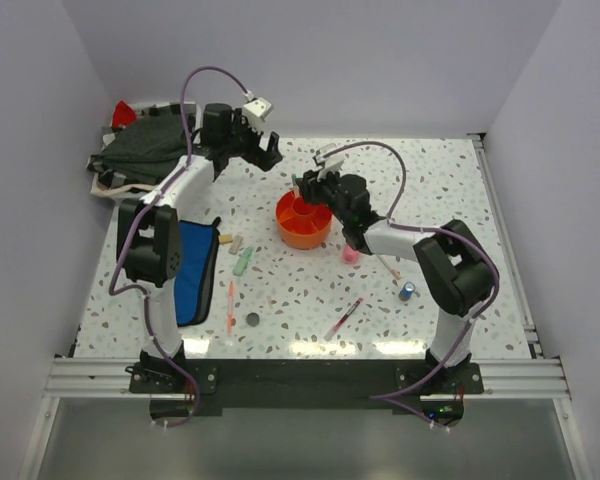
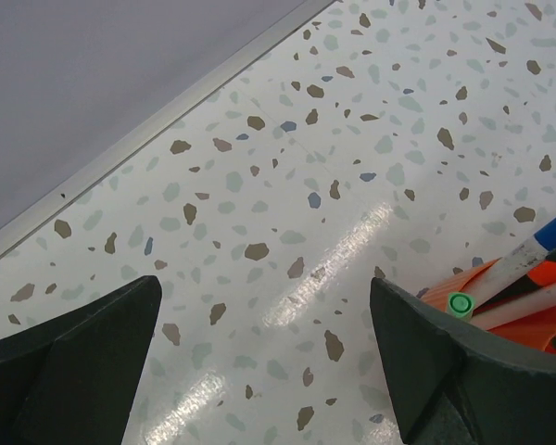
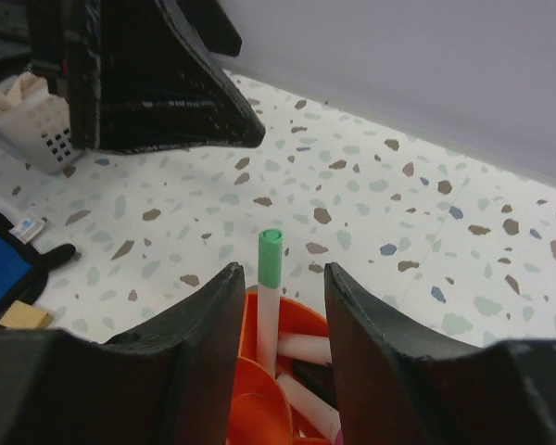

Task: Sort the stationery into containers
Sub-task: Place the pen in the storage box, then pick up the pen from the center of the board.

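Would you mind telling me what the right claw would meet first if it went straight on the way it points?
Most likely the green-capped pen standing in the orange organiser; it sits between the open fingers of the right claw, though depth is unclear.

We note round orange organiser (image 1: 303,222) mid-table, green-capped pen (image 3: 270,287) upright inside. Blue pouch (image 1: 192,268) lies flat at its 8 o'clock; pink tube (image 1: 350,254) and blue cylinder (image 1: 408,291) at 4; dark disc (image 1: 253,320) at 7.
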Controlling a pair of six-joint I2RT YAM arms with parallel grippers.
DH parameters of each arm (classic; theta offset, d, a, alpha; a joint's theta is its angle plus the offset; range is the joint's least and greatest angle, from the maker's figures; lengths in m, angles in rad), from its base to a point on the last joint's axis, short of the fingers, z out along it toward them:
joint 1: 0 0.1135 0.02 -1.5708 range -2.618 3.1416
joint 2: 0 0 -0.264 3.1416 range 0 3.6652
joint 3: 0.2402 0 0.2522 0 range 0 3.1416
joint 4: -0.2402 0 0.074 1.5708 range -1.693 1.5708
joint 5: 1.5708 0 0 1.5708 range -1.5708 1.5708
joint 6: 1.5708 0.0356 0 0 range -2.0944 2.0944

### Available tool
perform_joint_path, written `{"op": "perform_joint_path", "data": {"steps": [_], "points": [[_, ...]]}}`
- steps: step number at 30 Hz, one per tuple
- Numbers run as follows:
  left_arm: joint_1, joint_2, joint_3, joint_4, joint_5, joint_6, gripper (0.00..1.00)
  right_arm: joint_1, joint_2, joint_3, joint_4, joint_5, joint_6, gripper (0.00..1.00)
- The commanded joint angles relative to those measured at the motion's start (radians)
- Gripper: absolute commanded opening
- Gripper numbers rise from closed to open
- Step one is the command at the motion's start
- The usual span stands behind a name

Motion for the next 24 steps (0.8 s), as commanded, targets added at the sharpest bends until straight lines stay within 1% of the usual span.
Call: {"op": "perform_joint_path", "data": {"steps": [1, 3, 4, 6, 7, 8, 9, 10, 11, 12, 13, 14, 15, 16, 17, 18, 19, 20, 21, 22, 23, 24], "points": [[0.002, -0.106, 0.027, 0.029, -0.005, 0.026, 1.00, 0.004, -0.156, 0.036, -0.055, 0.035, -0.019, 0.44], [0.004, -0.135, 0.027, 0.029, -0.021, 0.035, 1.00, 0.004, -0.223, 0.065, -0.113, 0.053, -0.014, 0.44], [0.004, -0.149, 0.027, 0.028, -0.015, 0.045, 1.00, 0.001, -0.250, 0.078, -0.185, 0.064, -0.006, 0.44], [-0.002, -0.202, 0.018, 0.002, 0.051, 0.128, 1.00, -0.008, -0.325, 0.104, -0.266, 0.096, 0.004, 0.44], [-0.019, -0.224, 0.015, -0.018, 0.080, 0.168, 1.00, -0.015, -0.351, 0.110, -0.356, 0.111, 0.007, 0.44], [-0.033, -0.264, 0.015, -0.089, 0.146, 0.290, 1.00, -0.035, -0.372, 0.131, -0.410, 0.154, 0.020, 0.44], [-0.050, -0.282, 0.024, -0.140, 0.175, 0.365, 1.00, -0.052, -0.415, 0.150, -0.473, 0.173, 0.035, 0.44], [-0.094, -0.313, 0.027, -0.195, 0.202, 0.447, 1.00, -0.075, -0.429, 0.173, -0.624, 0.190, 0.084, 0.44], [-0.117, -0.327, 0.030, -0.310, 0.247, 0.608, 1.00, -0.139, -0.443, 0.223, -0.705, 0.191, 0.110, 0.44], [-0.142, -0.336, 0.034, -0.364, 0.261, 0.686, 1.00, -0.179, -0.452, 0.246, -0.777, 0.179, 0.133, 0.47], [-0.189, -0.342, 0.041, -0.419, 0.272, 0.760, 1.00, -0.221, -0.463, 0.269, -0.923, 0.164, 0.162, 0.50], [-0.212, -0.336, 0.053, -0.551, 0.289, 0.920, 1.00, -0.308, -0.465, 0.308, -0.989, 0.150, 0.161, 0.52], [-0.262, -0.321, 0.098, -0.605, 0.282, 0.969, 1.00, -0.351, -0.468, 0.325, -1.049, 0.139, 0.155, 0.62], [-0.284, -0.271, 0.134, -0.665, 0.280, 1.005, 1.00, -0.392, -0.471, 0.340, -1.154, 0.153, 0.156, 0.66], [-0.306, -0.237, 0.184, -0.805, 0.292, 1.080, 1.00, -0.478, -0.474, 0.352, -1.197, 0.153, 0.159, 0.69], [-0.348, -0.197, 0.291, -0.881, 0.292, 1.124, 1.00, -0.523, -0.477, 0.351, -1.228, 0.130, 0.159, 0.72], [-0.372, -0.158, 0.341, -0.944, 0.289, 1.159, 1.00, -0.566, -0.477, 0.348, -1.282, 0.078, 0.167, 0.73], [-0.395, -0.088, 0.384, -1.019, 0.273, 1.200, 0.99, -0.638, -0.481, 0.330, -1.301, 0.064, 0.170, 0.74], [-0.439, -0.060, 0.439, -1.033, 0.263, 1.205, 0.98, -0.663, -0.482, 0.316, -1.311, 0.050, 0.172, 0.75], [-0.459, -0.017, 0.452, -1.032, 0.256, 1.207, 0.98, -0.683, -0.478, 0.310, -1.349, 0.044, 0.184, 0.75], [-0.479, -0.005, 0.450, -1.003, 0.239, 1.213, 0.96, -0.716, -0.475, 0.300, -1.370, 0.041, 0.190, 0.75], [-0.522, 0.006, 0.432, -0.983, 0.225, 1.222, 0.96, -0.727, -0.474, 0.293, -1.382, 0.030, 0.196, 0.76]]}}
